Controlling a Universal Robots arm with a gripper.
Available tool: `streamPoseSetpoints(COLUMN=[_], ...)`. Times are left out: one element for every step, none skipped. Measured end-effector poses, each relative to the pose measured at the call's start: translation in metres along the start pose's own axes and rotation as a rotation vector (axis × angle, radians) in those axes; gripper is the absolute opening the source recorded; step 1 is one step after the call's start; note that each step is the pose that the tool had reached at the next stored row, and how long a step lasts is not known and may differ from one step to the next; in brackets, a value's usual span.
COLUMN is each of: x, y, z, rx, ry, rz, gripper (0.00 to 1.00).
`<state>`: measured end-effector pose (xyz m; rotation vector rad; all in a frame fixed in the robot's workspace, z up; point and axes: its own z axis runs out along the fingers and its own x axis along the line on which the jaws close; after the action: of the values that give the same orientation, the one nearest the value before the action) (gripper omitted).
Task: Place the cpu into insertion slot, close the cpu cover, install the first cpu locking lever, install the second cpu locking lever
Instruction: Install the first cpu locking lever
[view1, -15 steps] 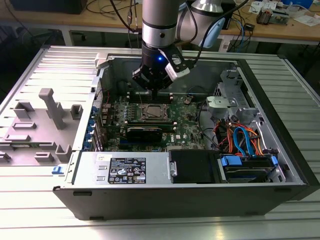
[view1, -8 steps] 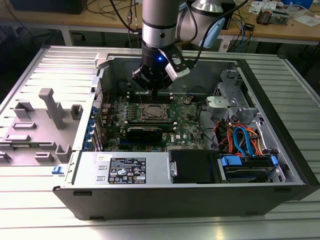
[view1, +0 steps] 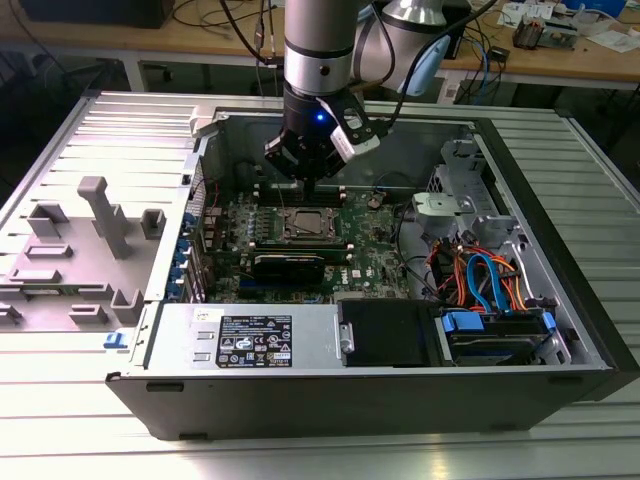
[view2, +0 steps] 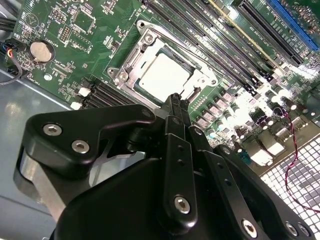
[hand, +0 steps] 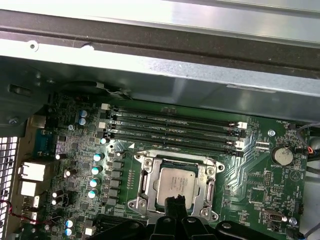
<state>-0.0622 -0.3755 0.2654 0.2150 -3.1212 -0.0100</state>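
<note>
One arm, one gripper (view1: 312, 188), hanging over the green motherboard (view1: 385, 235) inside one open computer case (view1: 400, 400). We count one cpu (hand: 173, 186), one insertion slot (hand: 171, 165) and one cpu cover (hand: 148, 181). The cpu lies flat in the insertion slot, silver top up, and the cpu cover lies down around it, so the chip shows through its square window. In both wrist views the gripper (view2: 175, 102) has its two fingers pressed together with nothing between them, the tip just over the socket's edge; we cannot tell whether it touches. We cannot make out how the locking levers sit. The first wrist view gives us four long black memory slots (hand: 170, 125) just beyond the socket and one coin battery (hand: 284, 155) off to one side. The exterior view adds what the wrist views lack: one power supply (view1: 250, 340) along the near wall, blue cables (view1: 485, 280) toward the exterior view's right, and a grey fixture (view1: 100, 215) outside the case on the exterior view's left.
</note>
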Motion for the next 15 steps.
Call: streamPoseSetpoints(x=[0.0003, 0.0004, 0.0005, 0.0009, 0.0025, 0.0059, 0.009, 0.0111, 0.0122, 0.0123, 0.0123, 0.0123, 0.0128, 0.0128, 0.0128], y=[0.0, 0.0, 0.0, 0.0001, 0.0002, 0.0007, 0.0012, 0.0015, 0.0016, 0.0017, 0.0017, 0.0016, 0.0018, 0.0018, 0.0017], z=[0.0, 0.0, 0.0, 0.0, 0.0, 0.0001, 0.0001, 0.0001, 0.0002, 0.0002, 0.0003, 0.0004, 0.0005, 0.0005, 0.0005], rx=[0.0001, 0.0003, 0.0004, 0.0005, 0.0004, -0.0004, -0.0012, -0.0018, -0.0023, -0.0024, -0.0025, -0.0028, -0.003, -0.0029, -0.0029], ry=[0.0001, 0.0003, 0.0003, 0.0004, 0.0003, -0.0008, -0.0018, -0.0022, -0.0023, -0.0025, -0.0026, -0.0027, -0.0029, -0.0029, -0.0029], rz=[-0.014, -0.028, -0.039, -0.049, -0.054, -0.054, -0.054, -0.053, -0.052, -0.045, -0.032, -0.013, -0.004, -0.004, -0.004], gripper=[0.11, 0.11, 0.11, 0.11, 0.11, 0.11, 0.11, 0.11, 0.11, 0.11, 0.11, 0.11, 0.11, 0.11, 0.11])
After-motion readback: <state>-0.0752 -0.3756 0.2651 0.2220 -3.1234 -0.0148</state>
